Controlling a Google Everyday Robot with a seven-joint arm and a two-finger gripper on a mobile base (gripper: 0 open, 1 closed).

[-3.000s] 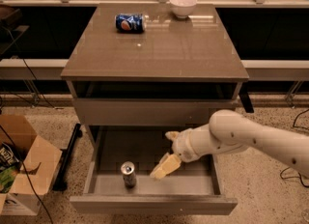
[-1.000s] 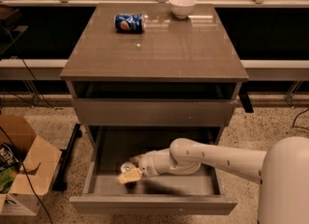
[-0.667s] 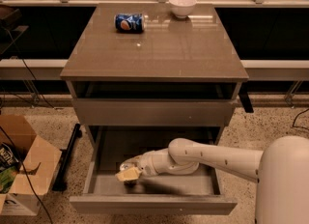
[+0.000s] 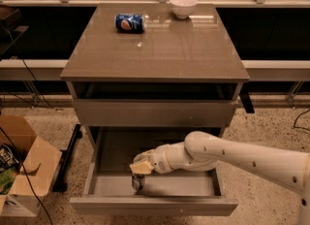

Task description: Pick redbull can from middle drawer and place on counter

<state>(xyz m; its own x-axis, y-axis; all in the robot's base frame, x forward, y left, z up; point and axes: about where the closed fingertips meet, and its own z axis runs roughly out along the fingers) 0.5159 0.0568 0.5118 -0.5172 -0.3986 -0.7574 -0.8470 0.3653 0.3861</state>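
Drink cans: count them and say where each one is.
2. The Pepsi can lies on its side on the counter; the redbull can stands in the middle drawer, just under the gripper. The arm may hide others.

— What kind of place is this?
— A robotics test lab, I'd say. The white arm's gripper sits inside a free-standing grey drawer cabinet (no kitchen around it). Well apart from the gripper are a loose black cable and an open brown cardboard box on a speckled stone floor.
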